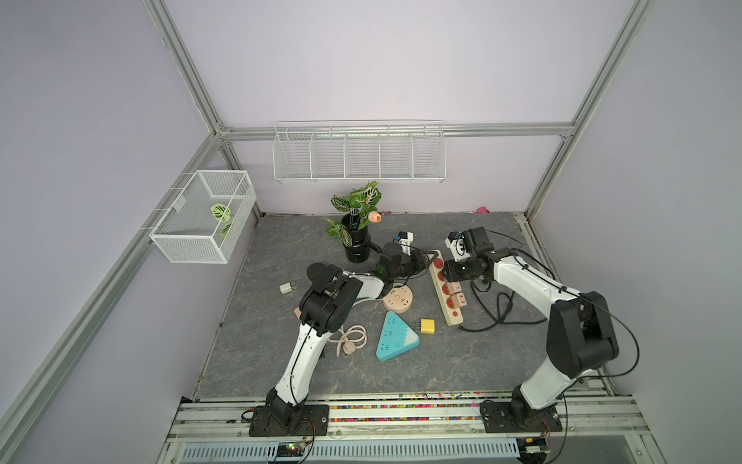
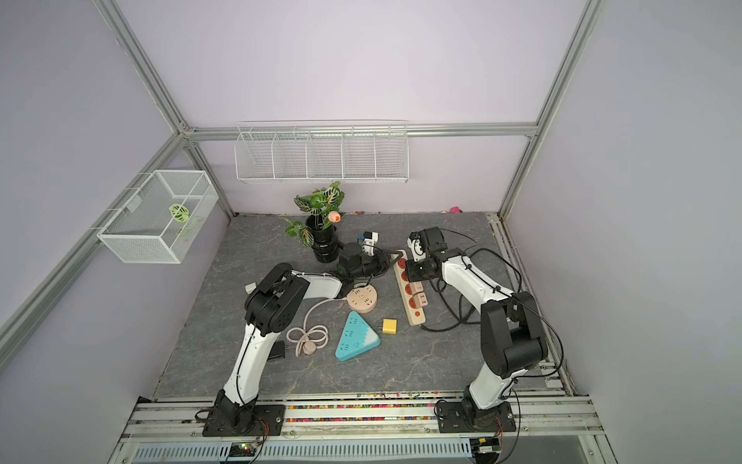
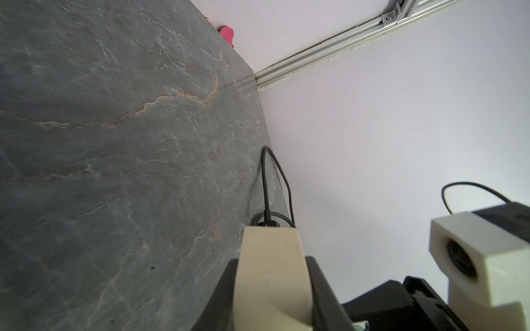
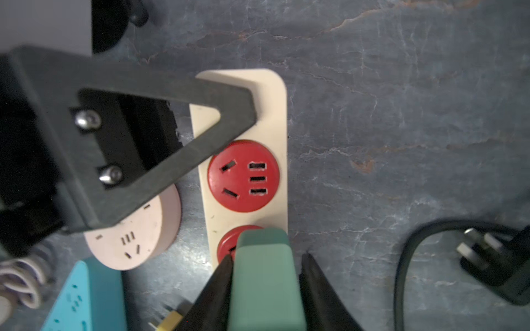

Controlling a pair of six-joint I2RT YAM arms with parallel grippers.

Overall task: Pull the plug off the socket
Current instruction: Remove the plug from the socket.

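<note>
The right end effector (image 4: pixel 263 238), partly open, hovers over the long cream power strip (image 4: pixel 275 114), the nearest pink square plug (image 1: pixel 454 287) just beside it toward the front edge of the grey desk (image 1: pixel 401 361).

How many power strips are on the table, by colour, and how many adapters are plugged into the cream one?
Cream power strip: 1
Pink round power strip: 1
Teal triangular power strip: 1
Pink adapters plugged into the cream strip: 2
Total: 5
</note>
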